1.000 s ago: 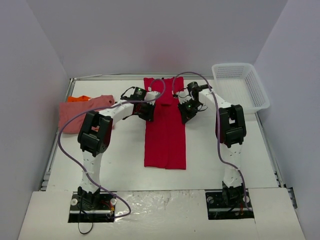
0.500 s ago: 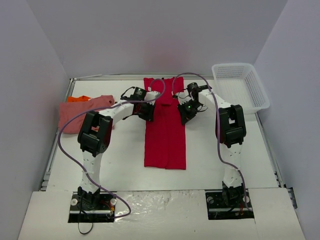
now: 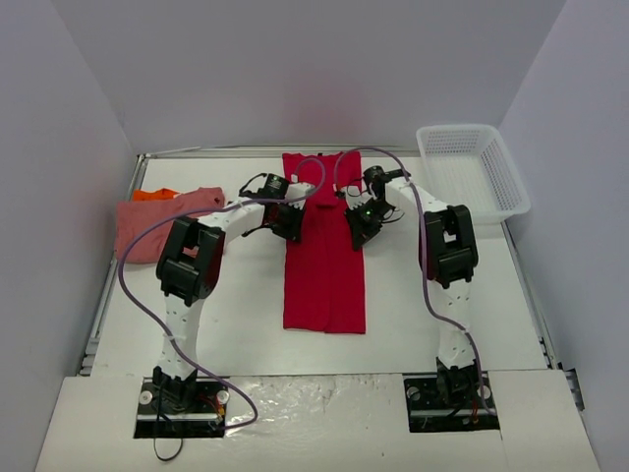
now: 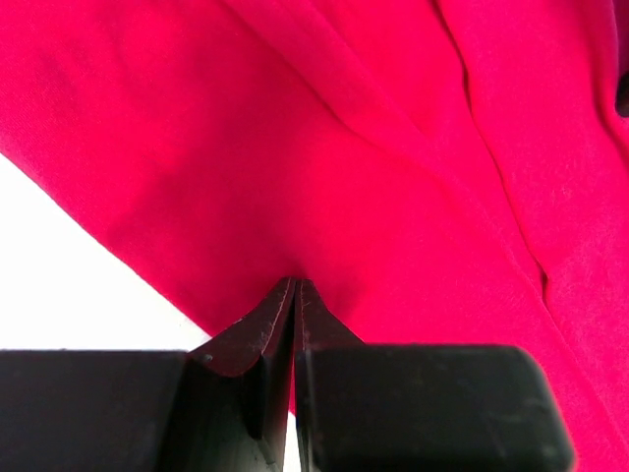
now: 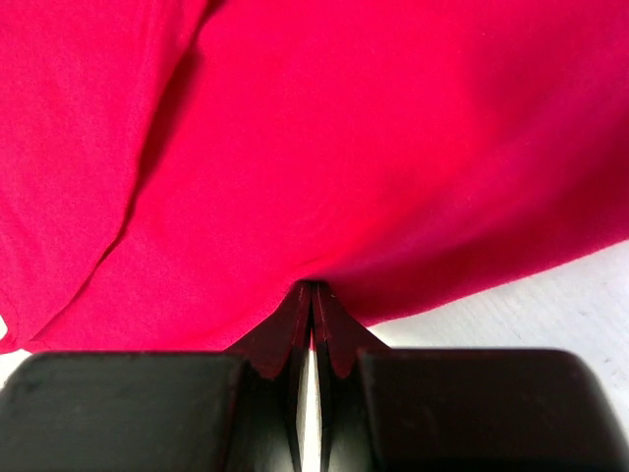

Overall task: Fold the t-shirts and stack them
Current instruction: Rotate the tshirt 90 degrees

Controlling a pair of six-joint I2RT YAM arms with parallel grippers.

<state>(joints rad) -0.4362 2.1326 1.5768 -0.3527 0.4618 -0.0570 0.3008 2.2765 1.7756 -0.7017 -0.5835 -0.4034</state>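
Observation:
The bright red t-shirt (image 3: 324,246) lies as a long narrow strip down the middle of the table. My left gripper (image 3: 291,223) is shut on its left edge nearly halfway down; the red cloth (image 4: 324,147) fills the left wrist view and the fingertips (image 4: 280,305) pinch its hem. My right gripper (image 3: 356,224) is shut on the right edge opposite; the red cloth (image 5: 324,138) runs into the closed fingertips (image 5: 324,310). A salmon pink t-shirt (image 3: 162,221) lies at the far left on an orange one (image 3: 155,194), only a corner of which shows.
A white plastic mesh basket (image 3: 470,169) stands at the back right corner. The white table (image 3: 432,324) has raised rails along its left and back edges. Purple cables loop from each arm over the red shirt's upper part.
Both grippers have moved slightly inward toward the shirt's midline, the right one more, drawing the upper edges of the red shirt in a little.

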